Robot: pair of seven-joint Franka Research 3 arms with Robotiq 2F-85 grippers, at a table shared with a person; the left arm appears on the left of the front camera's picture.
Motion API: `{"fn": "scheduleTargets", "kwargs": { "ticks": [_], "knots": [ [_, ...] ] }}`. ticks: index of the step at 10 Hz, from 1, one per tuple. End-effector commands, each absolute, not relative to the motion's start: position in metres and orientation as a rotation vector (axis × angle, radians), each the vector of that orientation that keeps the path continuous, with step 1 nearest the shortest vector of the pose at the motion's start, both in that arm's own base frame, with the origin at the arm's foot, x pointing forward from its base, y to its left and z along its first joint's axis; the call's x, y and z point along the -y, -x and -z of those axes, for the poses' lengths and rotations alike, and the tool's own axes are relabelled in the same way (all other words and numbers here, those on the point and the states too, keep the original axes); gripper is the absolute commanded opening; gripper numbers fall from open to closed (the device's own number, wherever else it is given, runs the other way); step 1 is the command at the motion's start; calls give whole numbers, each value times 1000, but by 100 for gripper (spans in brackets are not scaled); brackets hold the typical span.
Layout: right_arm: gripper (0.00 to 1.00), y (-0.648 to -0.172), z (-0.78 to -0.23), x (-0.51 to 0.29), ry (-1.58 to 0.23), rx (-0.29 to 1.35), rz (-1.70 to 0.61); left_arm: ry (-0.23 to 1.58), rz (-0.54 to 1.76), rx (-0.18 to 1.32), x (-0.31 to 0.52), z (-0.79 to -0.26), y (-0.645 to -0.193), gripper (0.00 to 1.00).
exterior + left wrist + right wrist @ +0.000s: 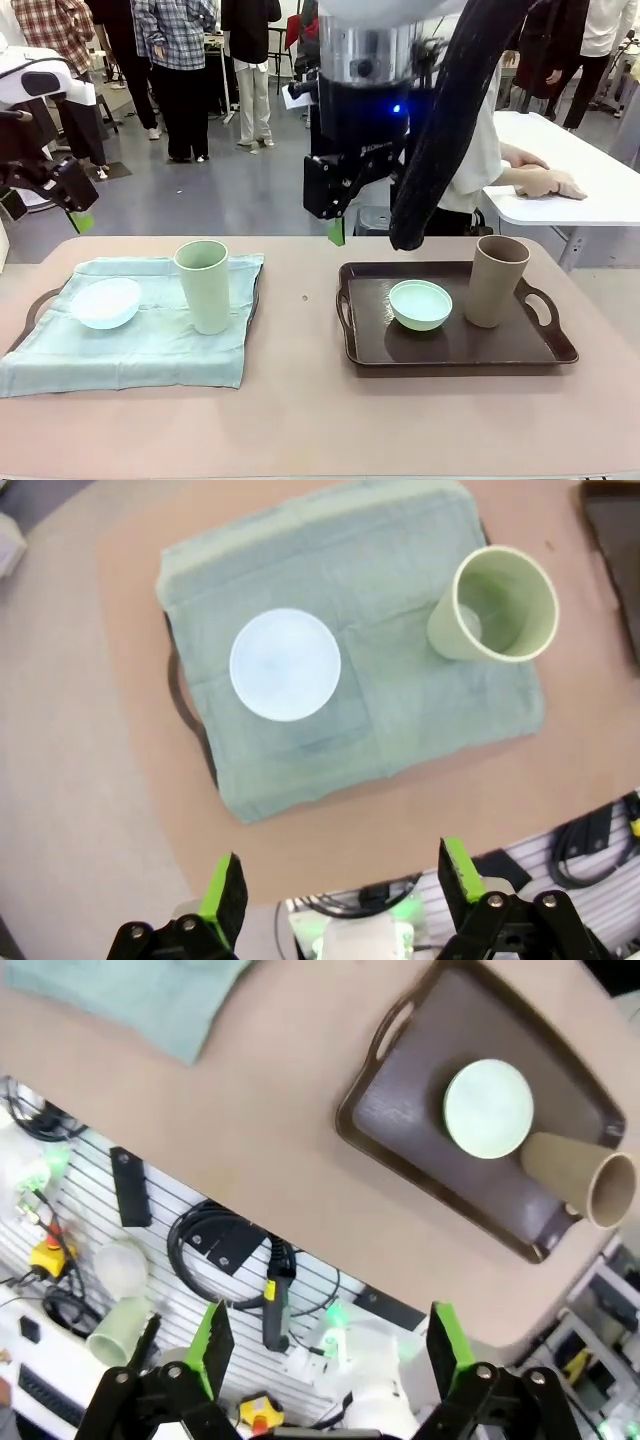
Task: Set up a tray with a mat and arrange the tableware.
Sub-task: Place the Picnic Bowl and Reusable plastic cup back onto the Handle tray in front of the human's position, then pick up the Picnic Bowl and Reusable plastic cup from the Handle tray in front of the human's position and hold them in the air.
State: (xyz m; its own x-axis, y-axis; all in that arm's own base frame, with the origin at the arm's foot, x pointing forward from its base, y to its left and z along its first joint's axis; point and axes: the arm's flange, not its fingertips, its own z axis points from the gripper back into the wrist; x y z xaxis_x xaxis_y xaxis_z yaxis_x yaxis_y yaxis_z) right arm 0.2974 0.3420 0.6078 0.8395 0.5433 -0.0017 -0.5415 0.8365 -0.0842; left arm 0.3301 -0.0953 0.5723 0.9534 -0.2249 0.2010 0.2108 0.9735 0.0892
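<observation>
A mint-green mat [150, 345] lies over the left tray [32, 308]. On it sit a pale blue bowl [106, 302] and a sage green cup [203, 285]. The bare dark brown tray [450, 350] on the right holds a mint green bowl [420, 304] and a tan cup [497, 280]. My left gripper [78, 218] hangs open high above the table's near left part. From its wrist I look down on the mat [400, 710], bowl [285, 664] and cup [495, 605]; the gripper [340, 885] is empty. My right gripper [336, 232] hovers open off the brown tray's near left corner. Its wrist view shows the gripper [328, 1348], tray [400, 1110], bowl [488, 1108] and cup [580, 1175].
A strip of bare tabletop [300, 330] separates the two trays. A person's hands [545, 180] rest on a white table [600, 190] behind at the right. The robot's base with cables [230, 1250] lies beyond the near table edge.
</observation>
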Motion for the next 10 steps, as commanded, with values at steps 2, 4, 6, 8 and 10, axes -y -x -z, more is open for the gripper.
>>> {"fn": "scheduleTargets", "kwargs": {
  "ticks": [2,4,6,8,10],
  "knots": [
    [100,-304,-588,-347,29,12,-632,-54,230,241,95,-575,-333,100],
    [100,-304,-588,-347,29,12,-632,-54,230,241,95,-575,-333,100],
    [100,-304,-588,-347,29,12,-632,-54,230,241,95,-575,-333,100],
    [100,-304,-588,-347,29,12,-632,-54,230,241,95,-575,-333,100],
    [100,-304,-588,-347,29,12,-632,-54,230,241,95,-575,-333,100]
  ]
}}
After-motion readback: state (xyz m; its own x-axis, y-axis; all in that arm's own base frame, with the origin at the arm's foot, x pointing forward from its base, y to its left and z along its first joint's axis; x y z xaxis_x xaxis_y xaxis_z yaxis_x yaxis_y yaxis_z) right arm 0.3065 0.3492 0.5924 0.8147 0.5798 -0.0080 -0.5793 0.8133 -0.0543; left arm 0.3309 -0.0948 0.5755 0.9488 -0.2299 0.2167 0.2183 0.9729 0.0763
